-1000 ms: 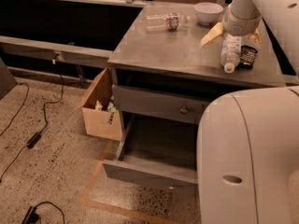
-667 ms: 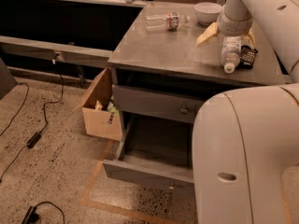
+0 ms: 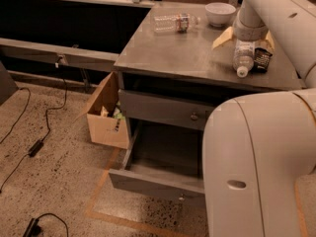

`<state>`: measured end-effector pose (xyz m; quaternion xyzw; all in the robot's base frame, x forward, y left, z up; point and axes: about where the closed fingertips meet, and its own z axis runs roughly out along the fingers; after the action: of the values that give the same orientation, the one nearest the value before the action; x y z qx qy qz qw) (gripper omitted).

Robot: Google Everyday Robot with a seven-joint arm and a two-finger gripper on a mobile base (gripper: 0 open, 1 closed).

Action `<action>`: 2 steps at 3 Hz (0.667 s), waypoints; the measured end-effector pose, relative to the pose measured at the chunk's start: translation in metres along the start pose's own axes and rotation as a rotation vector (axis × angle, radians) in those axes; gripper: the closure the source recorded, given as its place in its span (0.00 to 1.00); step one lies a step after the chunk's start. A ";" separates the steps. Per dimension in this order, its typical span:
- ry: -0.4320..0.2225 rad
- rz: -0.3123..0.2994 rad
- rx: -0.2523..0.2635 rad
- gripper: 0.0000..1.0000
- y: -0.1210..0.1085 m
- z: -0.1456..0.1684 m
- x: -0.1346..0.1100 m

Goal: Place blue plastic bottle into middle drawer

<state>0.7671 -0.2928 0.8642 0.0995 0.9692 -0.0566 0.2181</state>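
Observation:
The blue plastic bottle [image 3: 243, 57], stubby and clear with a white cap, is at the right of the grey cabinet top [image 3: 187, 53], cap pointing toward the front edge. My gripper [image 3: 250, 58] comes down at a slant from the pale arm onto the bottle, with the wrist just above it. A dark part shows at the bottle's right side. The middle drawer [image 3: 148, 179], the lowest one, is pulled out with nothing showing inside; its right part is hidden behind my body. The drawer above it [image 3: 163, 110] is closed, with a small round knob.
A slimmer clear bottle with a reddish label [image 3: 174, 22] lies at the back of the top, next to a white bowl [image 3: 219, 13]. My gripper's yellow fingers show beside the wrist. A cardboard box [image 3: 104, 120] stands left of the cabinet. Cables [image 3: 37, 144] lie on the floor.
The arm and wrist have shifted slightly over the bottle. The bottle stays in about the same spot on the top. The drawer stays open.

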 end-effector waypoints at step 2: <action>0.000 0.038 0.009 0.42 -0.015 0.008 0.003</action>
<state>0.7645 -0.3085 0.8566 0.1188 0.9668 -0.0568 0.2190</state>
